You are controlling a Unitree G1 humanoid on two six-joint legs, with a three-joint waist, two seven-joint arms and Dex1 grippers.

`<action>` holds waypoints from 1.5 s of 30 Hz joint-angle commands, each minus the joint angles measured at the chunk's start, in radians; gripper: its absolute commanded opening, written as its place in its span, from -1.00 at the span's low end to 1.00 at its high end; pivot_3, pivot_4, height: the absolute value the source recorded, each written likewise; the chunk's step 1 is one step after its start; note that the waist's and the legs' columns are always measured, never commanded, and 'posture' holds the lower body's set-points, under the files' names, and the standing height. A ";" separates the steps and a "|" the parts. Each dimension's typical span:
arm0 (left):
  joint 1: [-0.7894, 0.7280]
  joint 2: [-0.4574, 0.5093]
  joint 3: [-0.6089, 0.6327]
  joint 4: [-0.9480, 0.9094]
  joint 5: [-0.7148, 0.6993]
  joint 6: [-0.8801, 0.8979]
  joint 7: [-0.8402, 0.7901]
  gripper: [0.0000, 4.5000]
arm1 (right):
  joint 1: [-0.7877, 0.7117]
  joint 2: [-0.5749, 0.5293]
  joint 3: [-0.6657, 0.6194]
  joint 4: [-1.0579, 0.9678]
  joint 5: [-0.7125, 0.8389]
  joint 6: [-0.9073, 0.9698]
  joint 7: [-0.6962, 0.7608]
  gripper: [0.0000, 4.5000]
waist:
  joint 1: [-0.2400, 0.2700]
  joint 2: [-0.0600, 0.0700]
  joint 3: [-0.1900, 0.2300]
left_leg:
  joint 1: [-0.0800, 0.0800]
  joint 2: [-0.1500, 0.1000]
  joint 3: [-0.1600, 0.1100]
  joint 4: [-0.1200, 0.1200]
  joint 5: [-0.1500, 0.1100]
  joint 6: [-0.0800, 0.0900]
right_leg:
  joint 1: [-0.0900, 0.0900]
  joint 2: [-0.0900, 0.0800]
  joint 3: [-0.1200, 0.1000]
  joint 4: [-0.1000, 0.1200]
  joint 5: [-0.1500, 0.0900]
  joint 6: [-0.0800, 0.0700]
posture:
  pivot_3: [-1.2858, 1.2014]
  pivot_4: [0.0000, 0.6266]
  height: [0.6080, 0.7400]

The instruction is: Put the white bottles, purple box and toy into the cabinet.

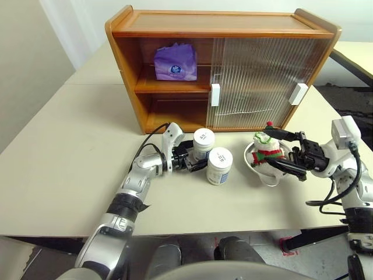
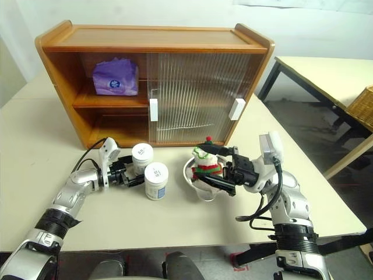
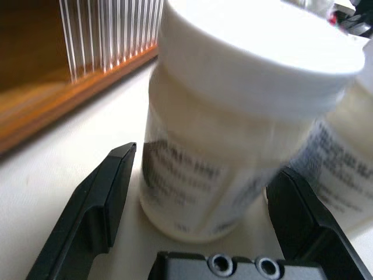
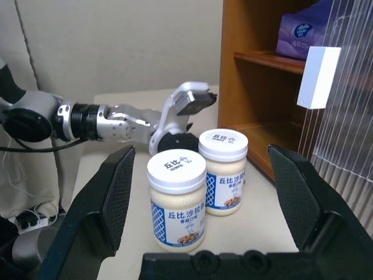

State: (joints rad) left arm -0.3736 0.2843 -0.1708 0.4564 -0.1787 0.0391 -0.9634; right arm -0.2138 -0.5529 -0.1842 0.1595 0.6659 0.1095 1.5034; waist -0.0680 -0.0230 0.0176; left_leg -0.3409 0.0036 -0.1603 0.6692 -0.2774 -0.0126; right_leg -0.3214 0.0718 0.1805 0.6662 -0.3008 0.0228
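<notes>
Bright, even, diffuse indoor light; soft faint shadows on the tabletop (image 1: pixel 70 151). Close white bottle (image 3: pixel 245 116) badly blurred; mild glare on ribbed doors (image 1: pixel 256 81).

You see two white bottles (image 4: pixel 176 198) with blue-patterned labels, a lavender purple box (image 1: pixel 175 62) with a dark blue mark, an orange-brown cabinet (image 1: pixel 221 26), and a white toy (image 1: pixel 267 147) with a red-and-green scarf.

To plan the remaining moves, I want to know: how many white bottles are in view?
2. One bottle stands on the table between the open left gripper's fingers. The other bottle stands beside it, nearer the toy. The cabinet's closed door may hide more.
</notes>
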 commanded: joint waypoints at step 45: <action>-0.272 -0.077 0.183 0.371 0.083 -0.122 0.520 0.40 | -0.001 0.009 0.006 0.038 -0.006 -0.036 0.019 1.00 | -0.006 0.003 -0.002 | -0.001 -0.001 0.000 0.001 0.000 0.001 | 0.001 0.000 0.001 -0.002 0.001 0.004 | -0.08 -1.00 1.00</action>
State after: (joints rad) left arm -0.6130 0.2104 -0.0048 0.7970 -0.1111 -0.0580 -0.4701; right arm -0.2148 -0.5466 -0.1791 0.2070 0.6603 0.0795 1.5211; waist -0.0738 -0.0200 0.0159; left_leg -0.3422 0.0022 -0.1603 0.6706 -0.2773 -0.0113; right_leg -0.3208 0.0718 0.1812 0.6645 -0.3002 0.0269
